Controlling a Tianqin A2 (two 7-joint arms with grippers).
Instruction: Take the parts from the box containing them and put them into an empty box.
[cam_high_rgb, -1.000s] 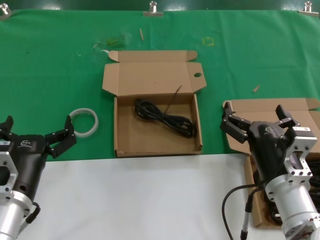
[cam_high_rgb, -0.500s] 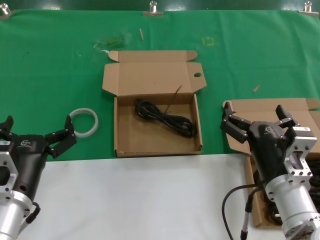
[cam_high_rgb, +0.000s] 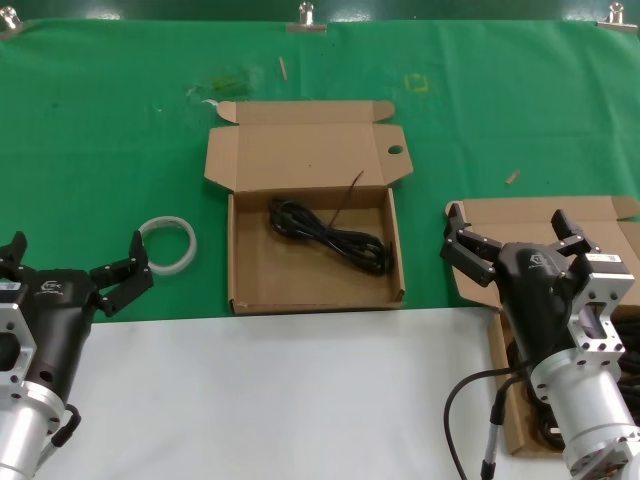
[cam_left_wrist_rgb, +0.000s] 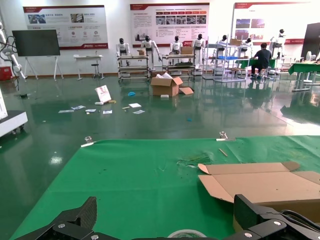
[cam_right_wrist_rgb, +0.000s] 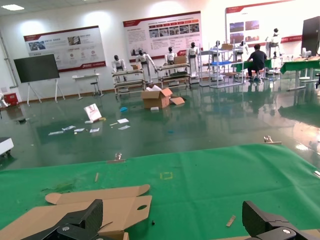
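Green cloth: covers the far part of the bench (cam_high_rgb: 110, 150); a white surface covers the near strip.
Middle box (cam_high_rgb: 315, 255): brown cardboard, lid folded back, a small round hole in one lid flap; one coiled black cable (cam_high_rgb: 328, 236) lies in it, long axis slanting from far-left to near-right.
Right box (cam_high_rgb: 545, 222): brown cardboard at the right edge, mostly hidden behind the right arm; more black cables (cam_high_rgb: 630, 355) show in it beside the arm.
Right tool (cam_high_rgb: 512, 242): fingers spread wide apart, holding nothing, raised over the right box's lid.
Left tool (cam_high_rgb: 72, 268): fingers apart, empty, parked at the near-left, just beside a white ring (cam_high_rgb: 166, 243).
Key relation: the cables still to move lie under and behind the right tool, nearer the robot than its fingertips; the right arm is clearly the nearer one, and it likely has to tip down and draw back to reach them.
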